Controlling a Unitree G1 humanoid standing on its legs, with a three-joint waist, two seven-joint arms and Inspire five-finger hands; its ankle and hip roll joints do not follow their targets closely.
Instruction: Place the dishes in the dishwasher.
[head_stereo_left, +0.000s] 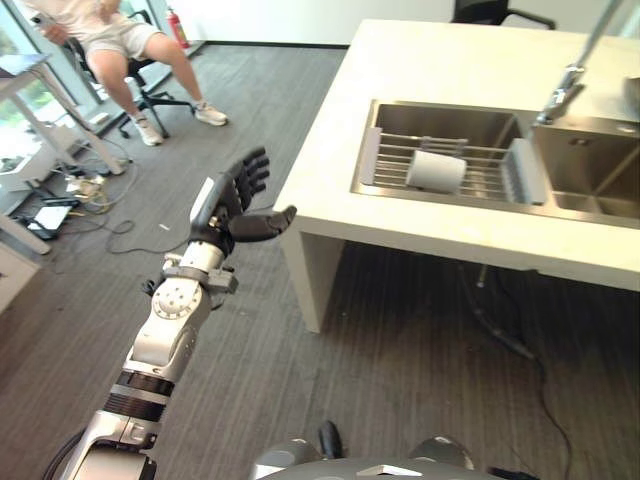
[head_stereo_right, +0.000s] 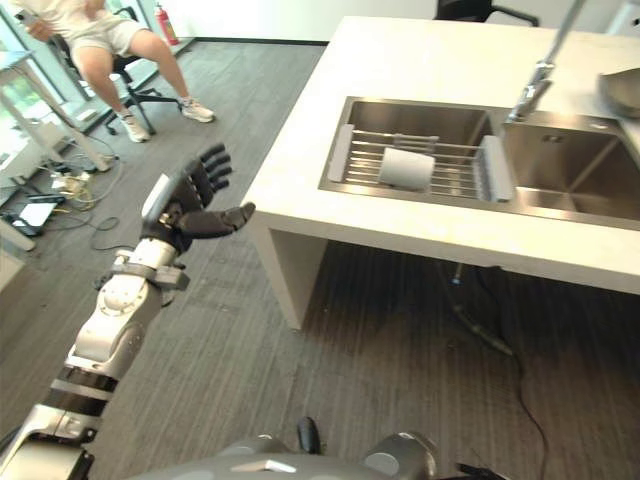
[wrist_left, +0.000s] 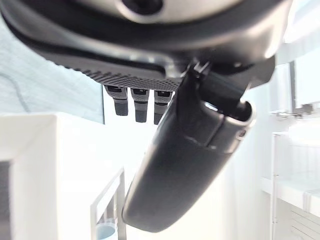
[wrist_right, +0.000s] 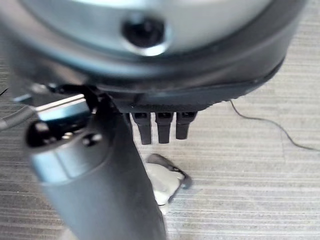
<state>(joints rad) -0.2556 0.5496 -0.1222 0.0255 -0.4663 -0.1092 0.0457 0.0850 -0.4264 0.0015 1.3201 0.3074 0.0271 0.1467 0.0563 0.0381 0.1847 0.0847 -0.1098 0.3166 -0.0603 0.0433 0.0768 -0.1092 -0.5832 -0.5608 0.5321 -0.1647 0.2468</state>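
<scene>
At centre left our left hand (head_stereo_left: 232, 200) hangs spread and empty, well apart from the cup (head_stereo_left: 437, 171) (upper right, in the sink (head_stereo_left: 400, 125)); reaching may clip the tabletop (head_stereo_left: 420, 70) edge.

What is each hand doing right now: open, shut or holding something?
Left hand: open, empty, raised beside the counter.
Right hand: open, empty, over the floor.

You will find no readable text, labels, numbers or signs on anything here, neither on the counter (head_stereo_left: 440, 60) nor the sink (head_stereo_left: 455, 125).
</scene>
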